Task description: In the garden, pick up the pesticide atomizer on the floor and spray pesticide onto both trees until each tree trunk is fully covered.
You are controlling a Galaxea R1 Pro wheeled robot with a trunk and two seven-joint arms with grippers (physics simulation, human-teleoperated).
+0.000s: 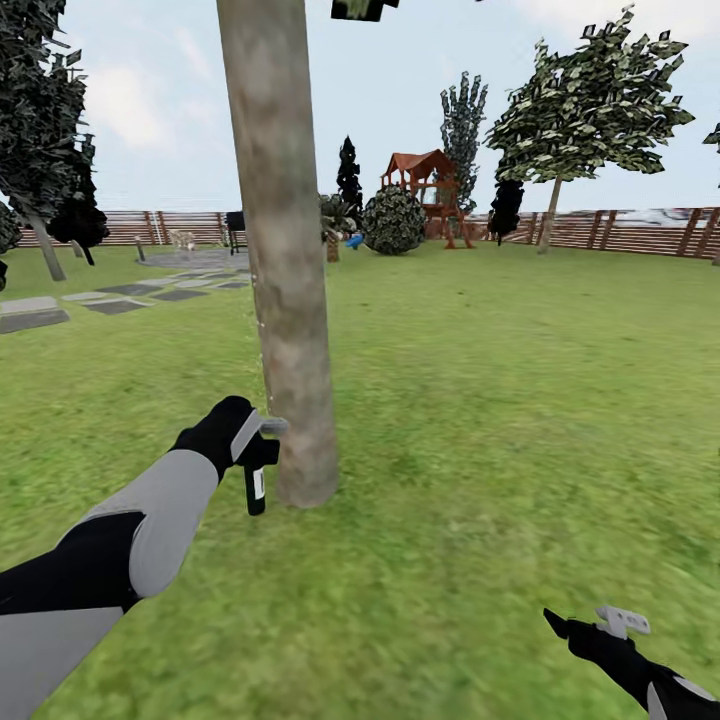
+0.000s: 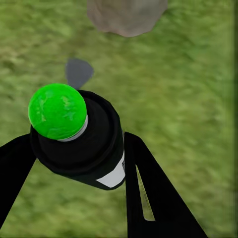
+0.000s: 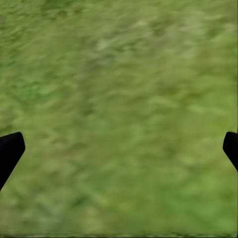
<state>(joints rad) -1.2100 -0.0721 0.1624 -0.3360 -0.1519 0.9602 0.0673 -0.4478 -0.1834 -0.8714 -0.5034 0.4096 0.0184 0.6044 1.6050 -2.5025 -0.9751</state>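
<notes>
A thick grey-brown tree trunk rises from the grass floor straight ahead. My left gripper is shut on the dark pesticide atomizer, which hangs just left of the trunk's flared base, clear of the bark. In the left wrist view the atomizer sits between the two black fingers, with a bright green round end facing the camera and the trunk base beyond. My right gripper hovers low over the grass at the near right, open, fingertips wide apart. A second tree stands far right by the fence.
A brown slat fence rings the lawn. Grey stone slabs lie to the far left. A red play tower, a round bush and dark conifers stand at the back. Open grass spreads to the right of the trunk.
</notes>
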